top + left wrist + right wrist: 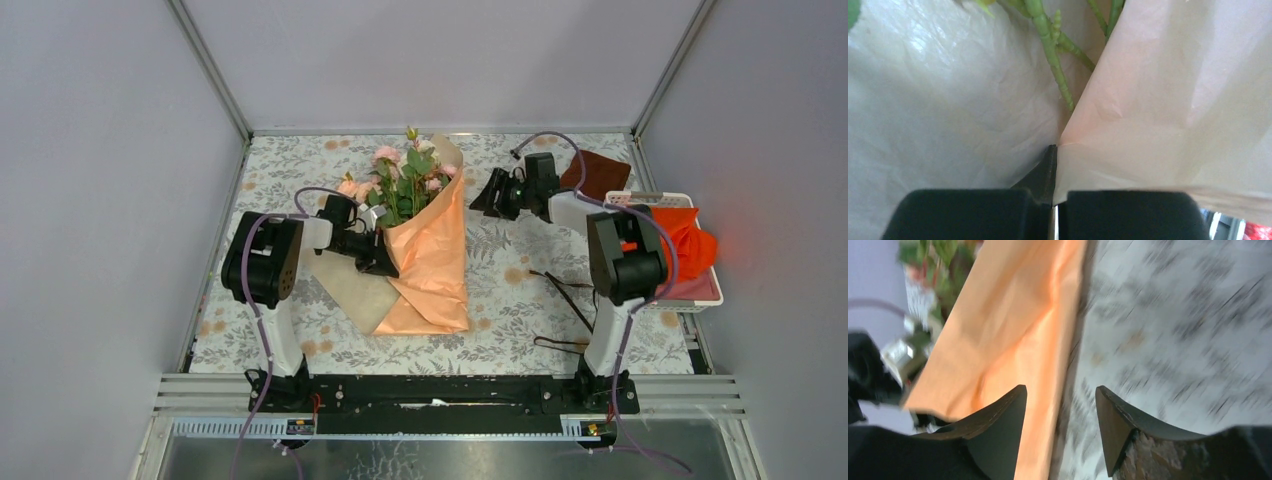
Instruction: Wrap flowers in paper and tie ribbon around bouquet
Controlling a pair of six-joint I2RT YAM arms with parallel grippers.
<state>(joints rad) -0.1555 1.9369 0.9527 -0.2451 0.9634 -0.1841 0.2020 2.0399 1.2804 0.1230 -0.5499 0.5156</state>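
The bouquet (425, 250) lies on the floral-patterned table (520, 330), left of centre, with its wide end toward the far edge. The flowers (398, 180), pink and cream with green leaves, stick out of the top of the peach-orange paper (435, 265). The paper's tan reverse shows as a flap at the lower left of the cone.

The left fingers (378, 258) are pressed together on the left edge of the paper, partway down the cone. The left wrist view shows them pinching a fold of the sheet just below the green stems (1050, 55).

The right fingers (492, 195) hover to the right of the bouquet, apart from it, spread with a clear gap and nothing between them. The right wrist view is blurred, but the paper's edge and bare table seem to lie beneath that gap.

The ribbon (563, 285) lies loose on the table beside the right arm, apart from the bouquet. A dark brown cloth (600, 172) sits near the far right corner. Beside it, a white basket (650, 196) holds a bright orange cloth (690, 245).
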